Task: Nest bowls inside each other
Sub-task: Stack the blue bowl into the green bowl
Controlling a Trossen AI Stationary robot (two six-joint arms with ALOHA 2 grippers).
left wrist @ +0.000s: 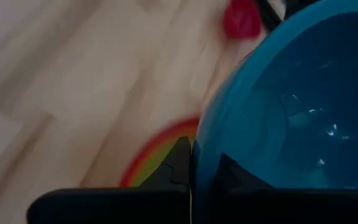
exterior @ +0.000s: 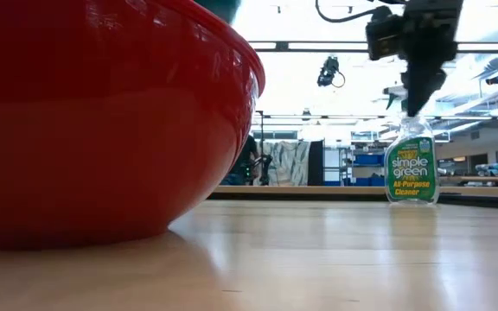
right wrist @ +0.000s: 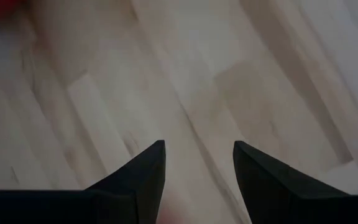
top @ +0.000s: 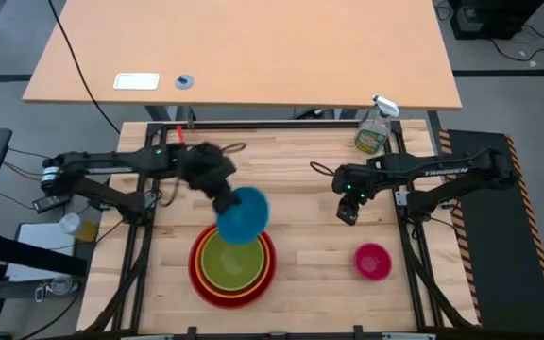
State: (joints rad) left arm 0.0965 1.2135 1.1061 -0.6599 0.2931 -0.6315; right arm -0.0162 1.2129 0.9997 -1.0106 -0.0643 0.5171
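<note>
From above you see the whole counter [top: 310,274]: your left hand [top: 223,206] is clamped shut on the rim of the blue bowl [top: 244,215], which is held tilted above the far edge of the stack. That stack sits near the front, left of centre, with the lime green bowl [top: 229,263] inside the orange bowl [top: 265,267] inside the red bowl [top: 196,276]. The magenta pink bowl [top: 373,262] stands alone to the right, well apart from the stack. Your right hand [top: 347,213] hangs above bare wood just beyond the pink bowl, and its own wrist view shows what the overhead cannot: the two dark fingers [right wrist: 143,177] stand wide apart with nothing between them. The left wrist view gives you the glossy inside of the blue bowl close up, its rim pinched between the fingers, with the stack's coloured rims below and the pink bowl farther off. The level view shows mostly the red bowl's shiny outer wall, filling the left side, and the Simple Green spray bottle [exterior: 411,168] standing upright at the far right.
</note>
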